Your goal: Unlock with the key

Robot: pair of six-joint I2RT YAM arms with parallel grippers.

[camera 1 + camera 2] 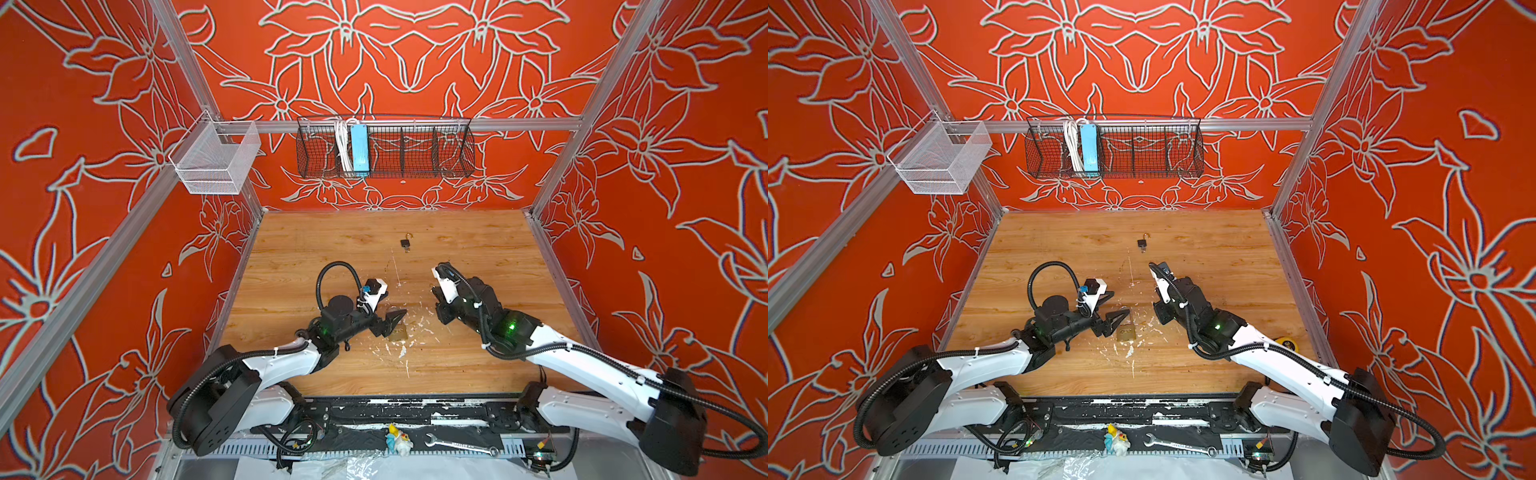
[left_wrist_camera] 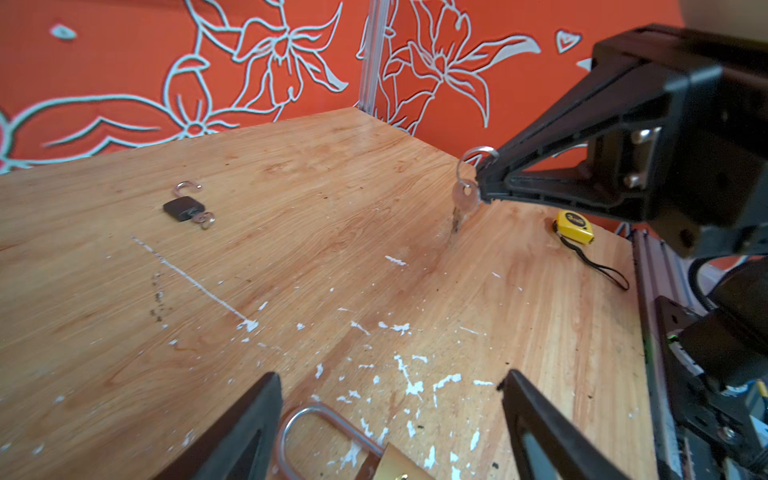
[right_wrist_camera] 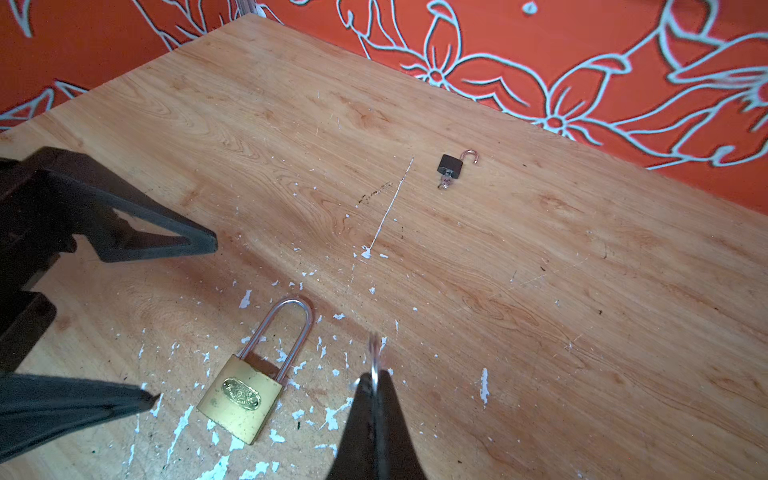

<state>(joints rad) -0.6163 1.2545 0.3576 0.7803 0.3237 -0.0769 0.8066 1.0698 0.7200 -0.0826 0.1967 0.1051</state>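
A brass padlock (image 3: 240,399) with a long steel shackle lies flat on the wooden table (image 1: 478,257) and shows in both top views (image 1: 397,333) (image 1: 1126,332). My left gripper (image 2: 390,376) is open, well above the table, apart from the padlock. From the right wrist view the left gripper (image 3: 185,320) is spread beside the padlock. My right gripper (image 3: 374,376) is shut on a silver key (image 2: 463,199) with a ring, held above the table just right of the padlock.
A small black padlock (image 1: 405,243) with its shackle open and a key in it lies further back. A yellow tape measure (image 2: 573,226) sits near the right edge. Wire baskets (image 1: 384,145) hang on the back rail. A wrench (image 1: 461,444) lies on the front frame.
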